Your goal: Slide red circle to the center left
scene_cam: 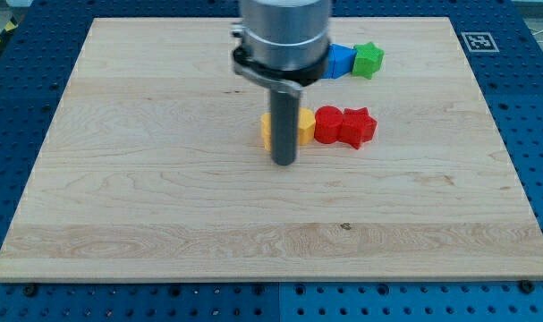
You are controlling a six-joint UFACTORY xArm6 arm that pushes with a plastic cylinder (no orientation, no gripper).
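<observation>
1. Biggest thing first: the wooden board (164, 197) fills most of the view and sits on a blue pegboard table (539, 134). We're placing everything else off the red circle.
2. Our arm comes down from the view's top as a fat grey cylinder (283, 36), well up and to the view's left of the red circle.
3. The dark rod ends at my tip (284, 164), which sits just left of and a bit below the red circle. No claw here, nothing grasped; it's just a bare rod end on the board.
4. A yellow block (304, 128) (shape hard to tell, the rod covers part of it) touches the red circle's left side.
5. The red circle (328, 124) itself sits a little right of the board's middle.
6. A red star (358, 126) touches its right side.
7. Above the red circle, near the board's top edge, are a blue block (341, 61) and a green star (369, 60), side by side.
</observation>
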